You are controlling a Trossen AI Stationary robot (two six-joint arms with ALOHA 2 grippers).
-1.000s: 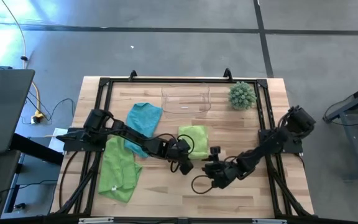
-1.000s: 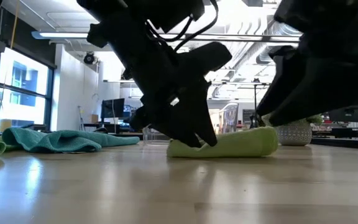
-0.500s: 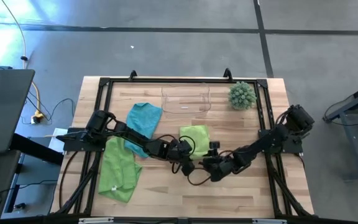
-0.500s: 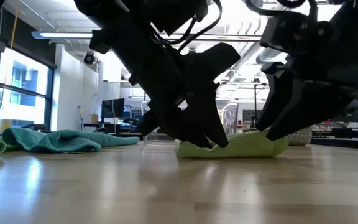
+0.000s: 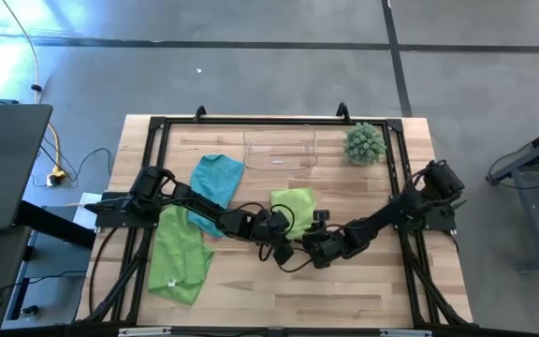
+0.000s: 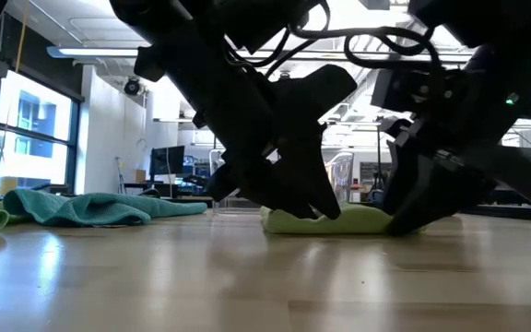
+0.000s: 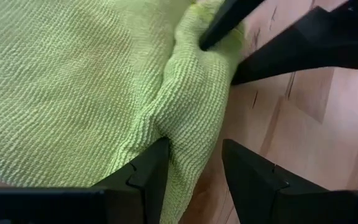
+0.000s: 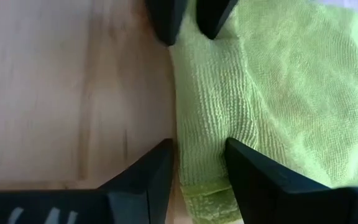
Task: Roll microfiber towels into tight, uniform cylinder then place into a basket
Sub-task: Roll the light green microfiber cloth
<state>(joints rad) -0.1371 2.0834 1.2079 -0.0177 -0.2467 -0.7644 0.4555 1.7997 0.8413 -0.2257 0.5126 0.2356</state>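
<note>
The right hand has slid in to the green towel mid-tabletop, now part open at its near fold beside the left hand, which stays part open there.

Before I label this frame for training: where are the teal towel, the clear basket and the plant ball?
teal towel (image 5: pixel 216 178), high view, middle of the cloth.
clear basket (image 5: pixel 280 168), high view, near rim.
plant ball (image 5: pixel 364 143), high view, centre of the spiky ball.
</note>
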